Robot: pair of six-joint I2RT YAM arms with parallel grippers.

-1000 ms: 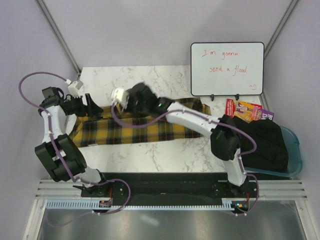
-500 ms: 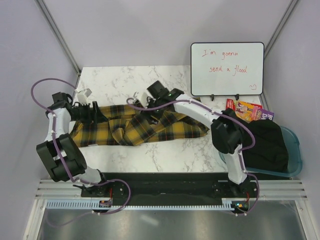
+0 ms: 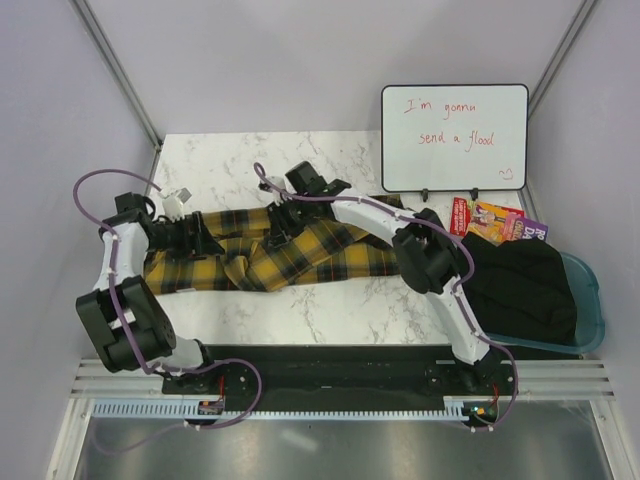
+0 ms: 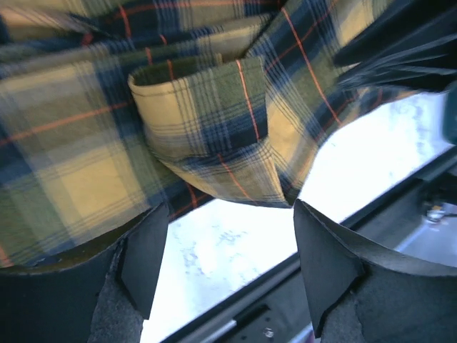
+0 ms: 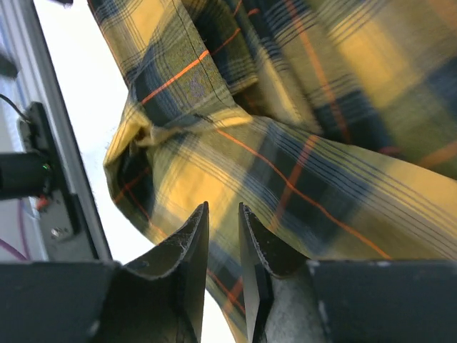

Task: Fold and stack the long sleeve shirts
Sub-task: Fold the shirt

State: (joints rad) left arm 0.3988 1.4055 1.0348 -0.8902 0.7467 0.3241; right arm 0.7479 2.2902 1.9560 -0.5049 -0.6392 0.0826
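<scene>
One yellow-and-black plaid long sleeve shirt (image 3: 330, 258) lies rumpled across the middle of the marble table (image 3: 230, 160), with a loose fold near its centre. My left gripper (image 3: 200, 238) is low over the shirt's left part. In the left wrist view it (image 4: 228, 207) is wide open and empty, with a plaid cuff (image 4: 203, 121) just beyond its fingertips and bare table between them. My right gripper (image 3: 278, 232) points down at the shirt's middle. In the right wrist view its jaws (image 5: 223, 206) stand a narrow gap apart with nothing between them, and the shirt (image 5: 321, 143) lies beyond.
A whiteboard (image 3: 455, 138) stands at the back right. A colourful packet (image 3: 497, 220) lies in front of it. A teal bin (image 3: 592, 310) with dark clothes (image 3: 520, 285) sits at the right edge. The black base rail (image 3: 330, 365) runs along the near edge.
The shirt went from a flat folded strip to a rumpled spread with a fold in the middle. My right gripper moved right and then down. My left gripper shifted slightly right.
</scene>
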